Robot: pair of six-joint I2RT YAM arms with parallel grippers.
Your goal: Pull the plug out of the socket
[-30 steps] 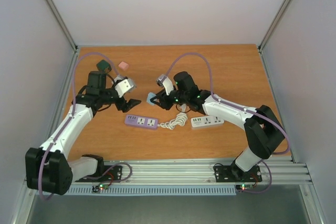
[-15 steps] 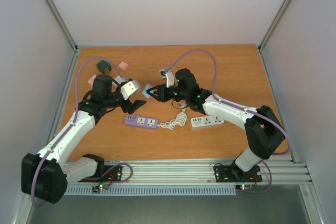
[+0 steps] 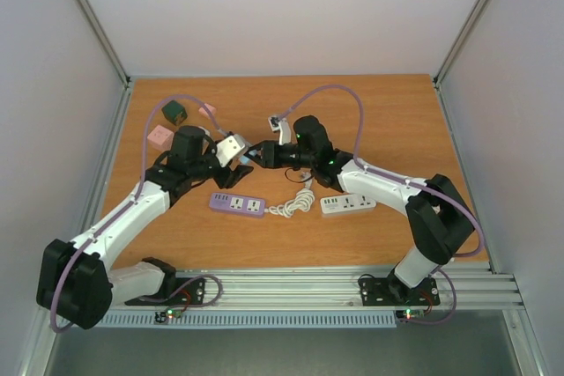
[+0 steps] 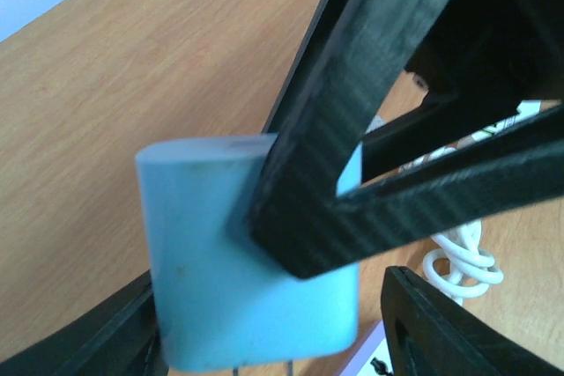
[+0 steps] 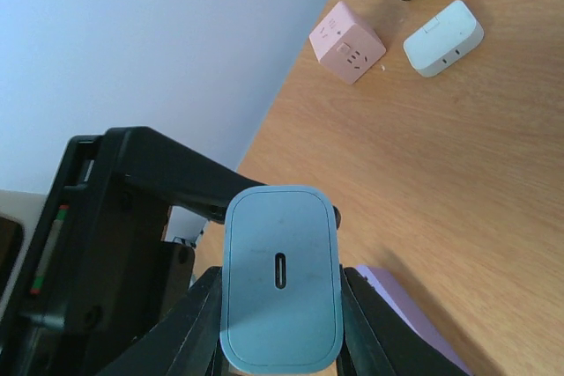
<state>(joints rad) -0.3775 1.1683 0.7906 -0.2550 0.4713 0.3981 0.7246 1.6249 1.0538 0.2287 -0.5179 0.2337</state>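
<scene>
Right wrist view: the right tool (image 5: 280, 332) is clamped on the blue plug (image 5: 280, 275). The plug's end face, with its slot port, is turned to the camera, long axis upright in frame. This view also shows the pink cube (image 5: 346, 41) with its socket holes and a white adapter (image 5: 443, 37).

Left wrist view: the plug hangs clear of the counter (image 4: 132, 85). The left tool (image 4: 269, 332) has its fingers (image 4: 441, 332) apart on either side of the plug.

Top view: both tools meet beyond the purple power strip (image 3: 238, 204), and the plug is almost hidden.

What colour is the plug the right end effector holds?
Plug: light blue, clearest in the right wrist view.
</scene>
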